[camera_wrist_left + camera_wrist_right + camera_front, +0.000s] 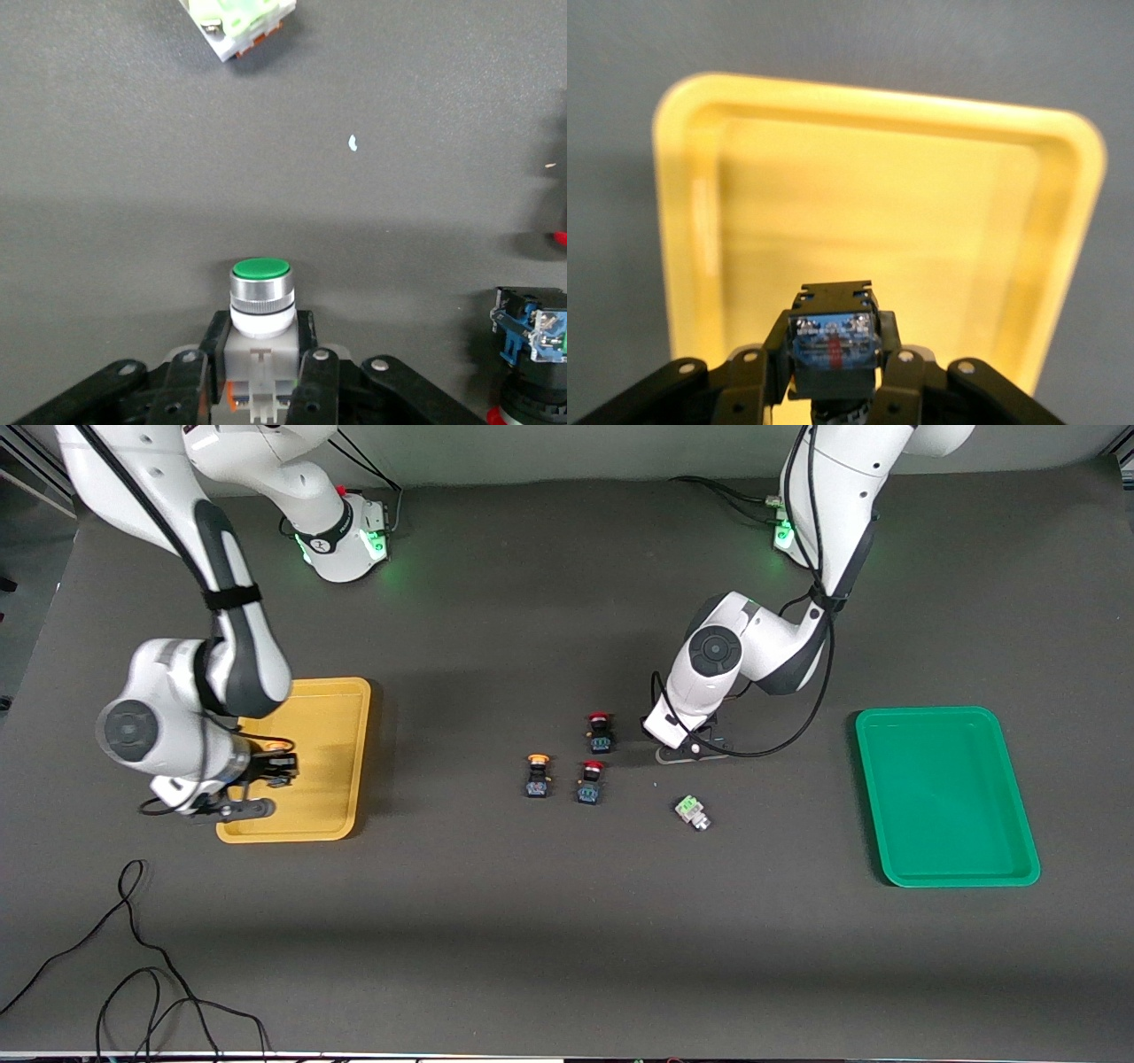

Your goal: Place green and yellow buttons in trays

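Nearest the camera on the tabletop [567, 921] lies a loose green button [692, 812], tipped on its side, a little nearer to the camera than our left hand [694, 749]. That hand is down at the tabletop, its fingers [312, 390] closed on the pale body of a second green button [260, 297], which stands cap-up between them.

We judge the pick on this side just made; the next move calls for a clean lift and a carry toward the left arm's end of the tabletop, to the green tray [948, 797], which sits well apart from the hand and holds nothing yet. The lift should go straight up, since a red-capped switch [600, 731] stands just beside the hand and another red-capped switch [591, 780] is near it.

Our right hand [266, 769] hangs over the yellow tray [341, 753], fingers [897, 376] shut on a yellow button [833, 345] by its black and blue body. Here the step is the drop: lower a little, then open over the tray floor, keeping off the rim.

One yellow button [537, 775] is left on the tabletop, between the two hands and closer to the left one.
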Action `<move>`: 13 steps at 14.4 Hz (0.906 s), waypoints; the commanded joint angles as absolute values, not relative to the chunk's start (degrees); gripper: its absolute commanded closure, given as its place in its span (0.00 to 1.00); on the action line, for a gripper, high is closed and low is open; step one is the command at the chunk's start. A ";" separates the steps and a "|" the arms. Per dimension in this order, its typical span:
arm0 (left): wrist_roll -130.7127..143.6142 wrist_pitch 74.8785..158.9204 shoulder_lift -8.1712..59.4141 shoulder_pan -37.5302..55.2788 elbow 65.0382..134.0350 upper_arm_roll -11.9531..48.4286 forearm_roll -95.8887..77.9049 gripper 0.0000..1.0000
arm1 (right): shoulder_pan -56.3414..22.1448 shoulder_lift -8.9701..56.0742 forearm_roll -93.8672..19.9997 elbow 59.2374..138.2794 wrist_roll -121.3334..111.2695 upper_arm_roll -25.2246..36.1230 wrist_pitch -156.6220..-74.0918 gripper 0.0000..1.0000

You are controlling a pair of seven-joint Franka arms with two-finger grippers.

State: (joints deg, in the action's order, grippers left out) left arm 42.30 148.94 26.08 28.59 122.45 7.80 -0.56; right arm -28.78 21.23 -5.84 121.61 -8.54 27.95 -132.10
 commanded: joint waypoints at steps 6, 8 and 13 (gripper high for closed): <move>40.97 128.27 10.21 24.27 117.88 7.12 0.18 1.00 | -30.85 25.14 -14.94 124.45 -13.09 27.07 -137.55 1.00; 34.84 119.40 7.75 20.06 113.05 7.12 0.09 1.00 | -30.85 25.22 -14.94 124.45 -13.10 27.07 -137.46 0.84; 15.59 107.93 5.19 8.11 107.14 7.12 -0.62 1.00 | -30.68 22.33 -15.20 123.14 -12.13 27.16 -132.66 0.00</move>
State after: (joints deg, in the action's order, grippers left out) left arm 21.84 110.05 5.65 11.62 107.98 6.52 -0.48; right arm -30.53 24.89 -13.46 124.14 -10.98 26.72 -136.48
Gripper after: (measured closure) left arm 0.665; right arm 0.264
